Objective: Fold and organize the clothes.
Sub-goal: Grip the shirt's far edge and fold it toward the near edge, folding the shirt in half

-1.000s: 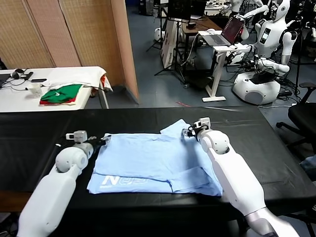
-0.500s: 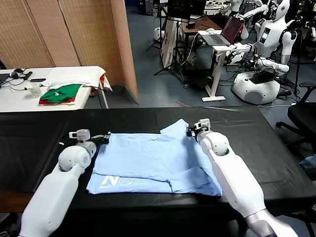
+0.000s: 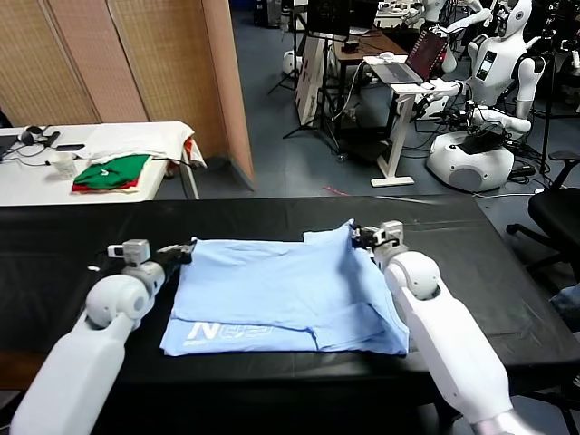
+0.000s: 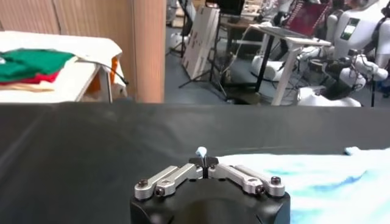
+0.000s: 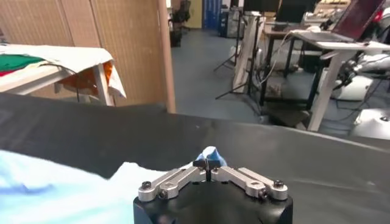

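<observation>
Both grippers were clamped on the far edge of the T-shirt (image 3: pixel 281 294); the left gripper (image 3: pixel 186 250) pinched the shirt's far left corner, and its wrist view showed the left gripper (image 4: pixel 203 163) with jaws pressed together on a small tuft of pale blue cloth, the T-shirt (image 4: pixel 304 179) spreading away to one side of it; the right gripper (image 3: pixel 355 237) pinched the far right corner, where the fabric rose in a small peak, and its own wrist view showed the right gripper (image 5: pixel 209 161) with jaws closed on a blue fold, the T-shirt (image 5: pixel 55 189) lying pale beside it; the shirt lay mostly flat in the middle of a long table (image 3: pixel 63 245) covered in black cloth, with white lettering (image 3: pixel 227 333) near its front left edge and a folded-over flap at the front right; both white arms reached forward from the near side, one on each side of the shirt; behind the black table, at the far left, a white side table (image 3: pixel 100 145) held a pile of green and red clothes (image 3: pixel 113 172); farther back on the right stood a laptop (image 3: pixel 421 56) on a stand and another white robot (image 3: pixel 494 100).
</observation>
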{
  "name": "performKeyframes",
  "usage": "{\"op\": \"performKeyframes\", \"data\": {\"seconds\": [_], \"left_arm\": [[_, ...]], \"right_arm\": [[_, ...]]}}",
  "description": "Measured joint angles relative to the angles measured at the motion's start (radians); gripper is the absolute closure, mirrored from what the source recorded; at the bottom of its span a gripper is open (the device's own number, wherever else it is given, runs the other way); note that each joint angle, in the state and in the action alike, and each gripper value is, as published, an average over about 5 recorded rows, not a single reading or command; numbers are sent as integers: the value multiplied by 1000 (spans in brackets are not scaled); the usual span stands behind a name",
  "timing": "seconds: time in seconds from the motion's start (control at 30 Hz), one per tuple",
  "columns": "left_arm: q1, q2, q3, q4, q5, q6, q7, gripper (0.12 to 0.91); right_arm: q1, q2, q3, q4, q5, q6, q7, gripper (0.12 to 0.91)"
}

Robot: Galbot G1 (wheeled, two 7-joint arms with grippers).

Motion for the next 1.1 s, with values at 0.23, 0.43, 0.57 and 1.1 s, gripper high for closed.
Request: {"op": "performKeyframes", "data": {"seconds": [0.23,0.43,0.57,1.1], "left_arm": [[77,13,-51,-62,35,-1,1,879],[139,12,-80,-119,54,16,2,879],[183,8,-89,-147,73,23,2,879],[364,-47,-136,-228,195,36,-4,879]], "right_arm": [[-83,-58,35,110,1,-37,7,884],[-185,-101,63,221,-22,-64,16,884],[-267,-122,67,290,-39,-85,30,884],[-457,-134,98,416,-76,-148,64,884]]}}
